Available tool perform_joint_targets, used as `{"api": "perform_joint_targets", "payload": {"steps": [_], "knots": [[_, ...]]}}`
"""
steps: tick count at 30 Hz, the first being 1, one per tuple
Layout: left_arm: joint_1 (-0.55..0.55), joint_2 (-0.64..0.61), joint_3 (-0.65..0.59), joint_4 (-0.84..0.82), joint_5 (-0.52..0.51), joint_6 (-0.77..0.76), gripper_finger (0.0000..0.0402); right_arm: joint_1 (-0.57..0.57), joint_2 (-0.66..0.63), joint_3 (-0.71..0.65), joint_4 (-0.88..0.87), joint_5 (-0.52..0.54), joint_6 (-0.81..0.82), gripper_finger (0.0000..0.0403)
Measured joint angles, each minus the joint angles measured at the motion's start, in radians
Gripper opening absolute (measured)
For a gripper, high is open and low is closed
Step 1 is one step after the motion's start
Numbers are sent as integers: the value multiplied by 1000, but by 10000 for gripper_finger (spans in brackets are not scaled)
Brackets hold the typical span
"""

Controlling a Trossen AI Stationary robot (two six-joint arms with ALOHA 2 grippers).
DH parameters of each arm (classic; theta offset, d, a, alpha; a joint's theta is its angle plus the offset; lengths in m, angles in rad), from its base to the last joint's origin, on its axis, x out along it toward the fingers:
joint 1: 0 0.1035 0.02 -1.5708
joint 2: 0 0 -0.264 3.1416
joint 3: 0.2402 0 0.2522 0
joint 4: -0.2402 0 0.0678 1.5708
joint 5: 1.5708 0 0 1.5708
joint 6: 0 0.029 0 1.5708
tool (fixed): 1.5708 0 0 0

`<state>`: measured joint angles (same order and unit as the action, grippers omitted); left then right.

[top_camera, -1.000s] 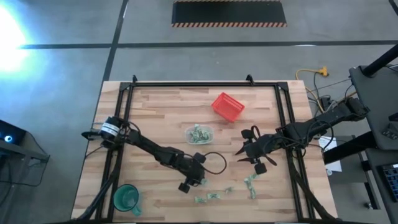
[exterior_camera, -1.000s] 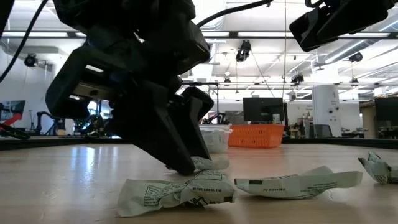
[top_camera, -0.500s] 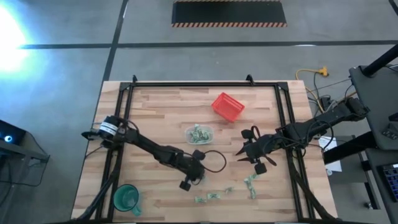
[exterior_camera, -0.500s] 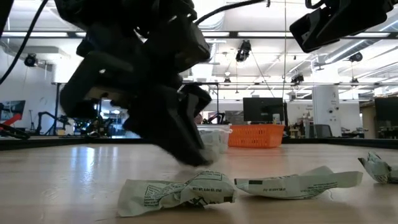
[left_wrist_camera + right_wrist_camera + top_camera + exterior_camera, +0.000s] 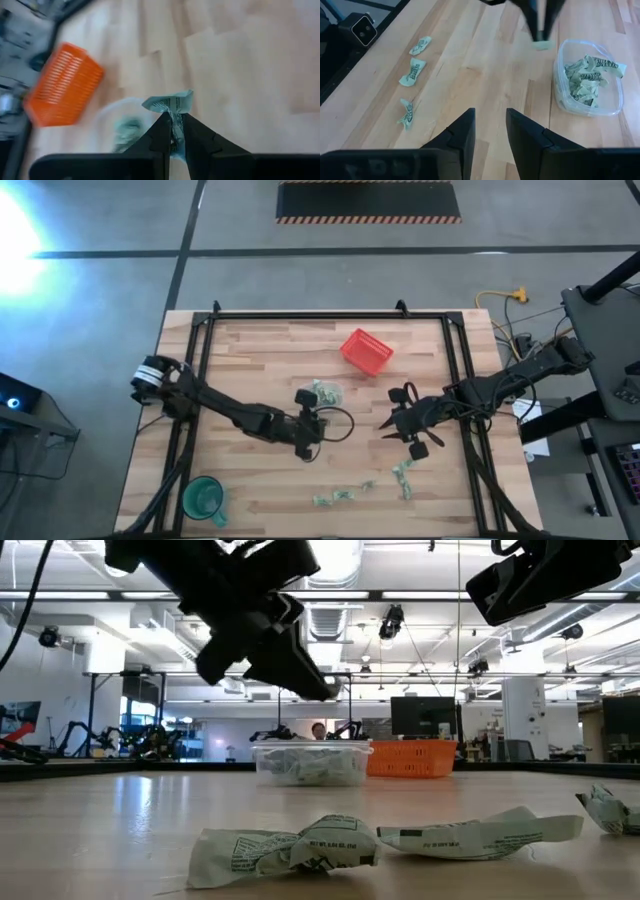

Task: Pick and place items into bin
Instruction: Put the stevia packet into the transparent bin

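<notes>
My left gripper [image 5: 173,122] is shut on one pale green wrapped item [image 5: 172,104] and hangs above the table just near of the bin [image 5: 326,392], a small clear container with several items inside. In the right wrist view the same gripper [image 5: 540,27] carries the item [image 5: 543,45] beside the bin [image 5: 590,77]. More items [image 5: 335,497] lie loose near the table's front edge. My right gripper [image 5: 489,117] stands open over the table's right part [image 5: 392,423], holding nothing. My left gripper pinches the wrapped item [image 5: 174,116] between its two fingertips. The fingers slant down toward the right. Most of the item sticks out past the tips, lifted clear of the table.
A red mesh basket [image 5: 366,351] stands at the far middle, behind the bin. A green cup [image 5: 203,498] sits at the near left corner. Loose items [image 5: 412,71] lie in a row near the front right [image 5: 403,475]. A black frame [image 5: 330,315] rims the table.
My left gripper has shut on an item down on the table, then risen and gone toward the far edge and the bin, tipping up from pointing steeply down to a shallower slant. The item has come up clear of the table.
</notes>
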<state>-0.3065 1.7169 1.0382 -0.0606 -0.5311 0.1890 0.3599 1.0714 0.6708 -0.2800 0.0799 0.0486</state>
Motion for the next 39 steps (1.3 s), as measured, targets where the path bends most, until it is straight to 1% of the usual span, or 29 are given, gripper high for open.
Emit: {"api": "perform_joint_targets", "payload": {"steps": [2,6,10,13,18,22,29,32,35,39], "knots": [[12,-8,0,1,-30,48,22,0,0,0,1,1,0,96],[61,-15,1,-1,-37,106,22,0,0,-2,3,1,0,90],[125,-15,-5,0,-36,103,22,0,0,-5,5,1,0,85],[165,-15,-17,-5,-20,71,22,0,0,-7,5,1,-1,82],[184,-15,-33,-10,2,53,27,0,0,-8,6,1,-14,84],[184,-15,-34,-8,3,53,54,0,0,-9,6,1,-15,88],[183,-15,-34,-10,4,53,124,0,0,-11,7,0,-16,83],[181,-15,-32,-10,4,52,147,0,0,-21,31,0,-1,78],[167,-28,-28,-17,4,27,161,0,16,-47,98,-2,17,77],[133,-59,-22,-59,5,24,166,2,70,-87,157,-7,23,82]]}}
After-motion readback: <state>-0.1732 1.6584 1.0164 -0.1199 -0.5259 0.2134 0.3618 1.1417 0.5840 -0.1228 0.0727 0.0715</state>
